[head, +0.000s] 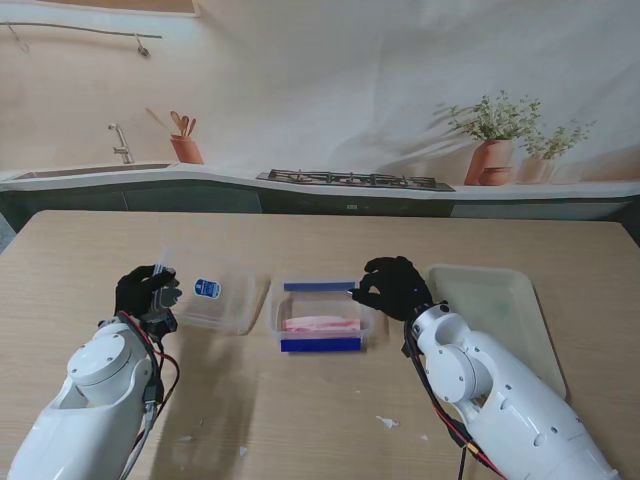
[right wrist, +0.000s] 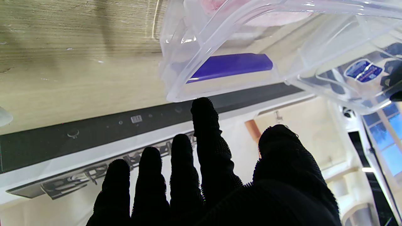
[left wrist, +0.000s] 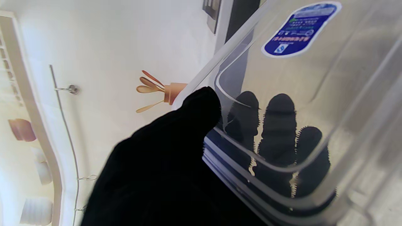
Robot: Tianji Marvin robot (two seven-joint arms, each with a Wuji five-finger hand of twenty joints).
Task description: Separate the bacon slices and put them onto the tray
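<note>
Stand view: left robot hand (head: 146, 293) grips clear lid (head: 210, 291); right robot hand (head: 393, 286) spread beside bacon container (head: 322, 316).

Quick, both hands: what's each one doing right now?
Left hand: shut on the clear lid.
Right hand: open, fingers apart by the bacon container, holding nothing.

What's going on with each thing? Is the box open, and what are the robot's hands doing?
Container: open, lid off, standing on the table.
Bacon: lying inside the container, none on the tray.
Lid: off the container, held up at one edge.
Tray: no bacon on it.
Left hand: shut on the lid.
Right hand: open, fingers spread beside the container.
</note>
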